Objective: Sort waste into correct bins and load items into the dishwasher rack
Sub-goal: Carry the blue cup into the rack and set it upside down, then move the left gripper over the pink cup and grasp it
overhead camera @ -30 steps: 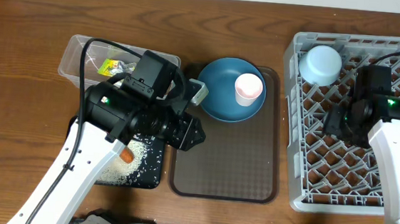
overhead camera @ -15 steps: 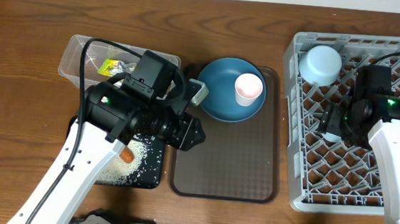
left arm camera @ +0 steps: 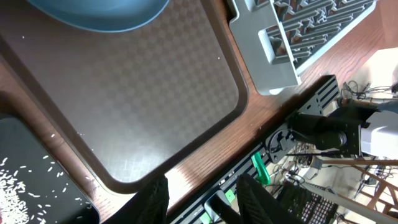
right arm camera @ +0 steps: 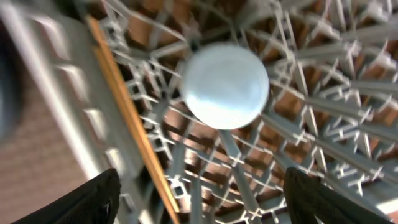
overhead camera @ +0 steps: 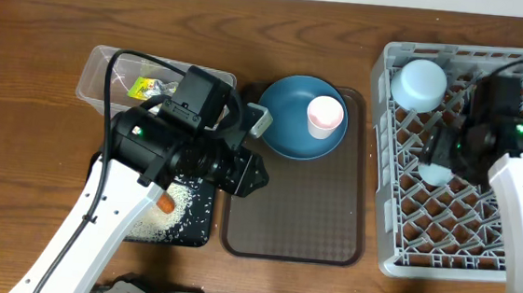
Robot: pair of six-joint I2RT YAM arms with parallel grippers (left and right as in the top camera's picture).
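Small light-blue cup point(right arm camera: 225, 86) sits mouth-down among the pegs of the dishwasher rack point(overhead camera: 378, 212), near its left wall and about midway along it, below the pale bowl point(overhead camera: 419, 84) in the far-left corner. Change over the last second, overhead view: cup hidden under the right arm, then a sliver showing, now most of it showing beside the arm, which has shifted up and away. Right gripper point(right arm camera: 205, 200) is spread wide with nothing between the fingers and stands clear of the cup, so released. Wrist picture is blurred, which fits an arm in motion. A thin wooden strip, probably the table top, shows through the grid just beside the cup. Reading: cup placed, right arm free for the next item. Not yet loaded: dark-blue plate point(overhead camera: 286, 130) with the pink cup point(overhead camera: 325, 116) standing on it, at the far end of the brown serving tray point(overhead camera: 293, 224). Left arm unmoved; left gripper point(left arm camera: 202, 200) hangs parted and empty over that tray. Rice grains point(overhead camera: 181, 196) and carrot piece point(overhead camera: 162, 201) lie in the black tray point(overhead camera: 194, 235); yellow-green wrapper point(overhead camera: 142, 87) lies in the clear tub point(overhead camera: 94, 77).
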